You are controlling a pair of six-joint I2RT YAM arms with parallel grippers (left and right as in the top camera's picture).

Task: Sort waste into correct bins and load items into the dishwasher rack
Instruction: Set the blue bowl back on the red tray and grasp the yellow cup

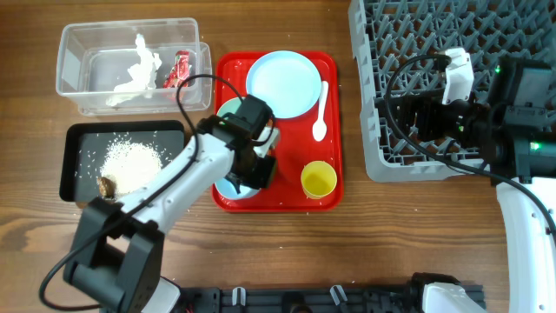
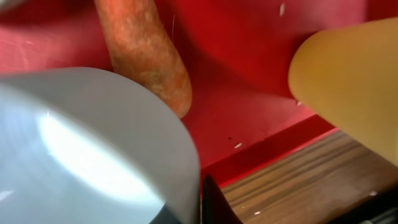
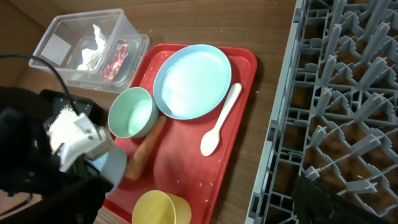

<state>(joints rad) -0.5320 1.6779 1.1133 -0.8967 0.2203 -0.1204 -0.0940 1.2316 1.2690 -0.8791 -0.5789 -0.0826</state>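
Our left gripper [image 1: 248, 178] sits low over the pale blue bowl [image 2: 81, 143] at the front left of the red serving tray [image 1: 287, 156]. Only one dark finger [image 2: 214, 205] shows, just outside the bowl's rim, but the gripper is nearly shut. The orange carrot [image 2: 146, 56] lies just beside the bowl, and bare red floor separates the bowl from the yellow cup [image 1: 319, 179], which stands near the tray's raised front lip. A strip of bare desk [image 1: 352, 130] runs between the tray and the dishwasher rack [image 1: 434, 35]. Our right gripper [image 1: 395, 111] hovers over the rack's left edge; it is fully open. The red wrapper [image 1: 180, 68] lies in the clear tub [image 1: 87, 65], its print too small to read.
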